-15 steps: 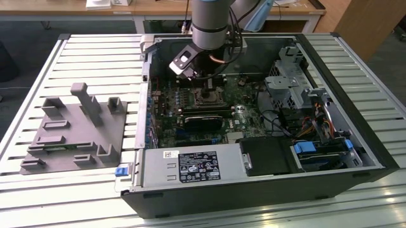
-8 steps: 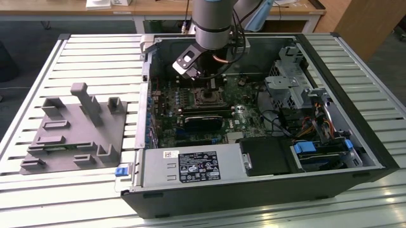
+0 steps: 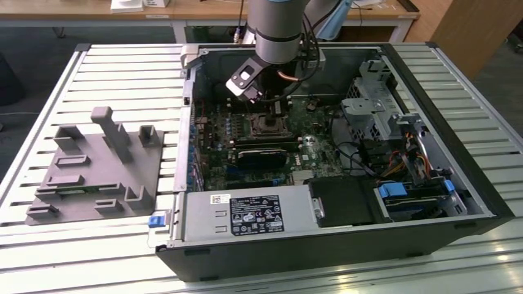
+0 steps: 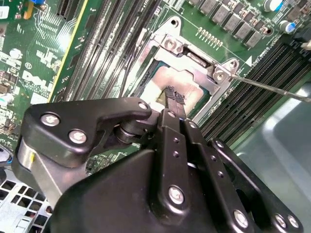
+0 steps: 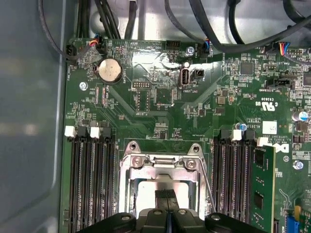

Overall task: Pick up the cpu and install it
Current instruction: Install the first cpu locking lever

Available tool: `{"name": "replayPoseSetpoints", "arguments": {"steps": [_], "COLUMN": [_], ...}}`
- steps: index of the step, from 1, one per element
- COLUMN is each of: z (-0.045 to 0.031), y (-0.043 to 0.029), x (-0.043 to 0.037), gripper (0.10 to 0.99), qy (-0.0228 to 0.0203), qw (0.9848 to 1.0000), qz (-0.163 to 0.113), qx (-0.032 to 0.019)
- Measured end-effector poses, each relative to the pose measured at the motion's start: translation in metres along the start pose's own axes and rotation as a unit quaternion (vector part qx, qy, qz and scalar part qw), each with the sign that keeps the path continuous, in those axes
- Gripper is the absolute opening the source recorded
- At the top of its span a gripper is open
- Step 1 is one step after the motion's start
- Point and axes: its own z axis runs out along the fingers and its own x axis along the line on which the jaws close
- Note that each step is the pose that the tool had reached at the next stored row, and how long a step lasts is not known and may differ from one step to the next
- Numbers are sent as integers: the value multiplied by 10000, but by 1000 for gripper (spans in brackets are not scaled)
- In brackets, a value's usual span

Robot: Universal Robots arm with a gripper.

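The cpu [image 5: 146, 190] lies flat in the open socket frame [image 5: 163, 162] on the motherboard, its silver top showing in both wrist views [image 4: 182, 80]. My gripper [image 5: 165, 194] is directly over it, fingers shut together, with the tips [image 4: 173, 95] on or just above the chip's top; I cannot tell whether they touch. Nothing is between the fingers. The thin socket lever [image 4: 272, 88] sticks out beside the frame. In the exterior view the gripper [image 3: 274, 109] reaches down into the open computer case [image 3: 327, 257] above the socket [image 3: 268, 125].
Memory slots flank the socket, with a green memory stick [image 5: 262, 184] in one. A coin battery [image 5: 110, 70] and cables [image 5: 228, 29] lie beyond it. The drive cage [image 3: 376, 104] and power supply [image 3: 245, 214] crowd the case. A grey plastic tray [image 3: 90, 165] sits at the exterior view's left.
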Motion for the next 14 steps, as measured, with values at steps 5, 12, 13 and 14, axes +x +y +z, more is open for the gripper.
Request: {"name": "replayPoseSetpoints", "arguments": {"steps": [5, 12, 13, 14], "z": [-6, -55, -63, -71], "y": [1, 2, 2, 2], "x": [0, 0, 0, 0], "gripper": [106, 106, 106, 106], "qy": [-1, 0, 0, 0], "qw": [10000, 10000, 10000, 10000], "qz": [0, 0, 0, 0], "qx": [1, 0, 0, 0]}}
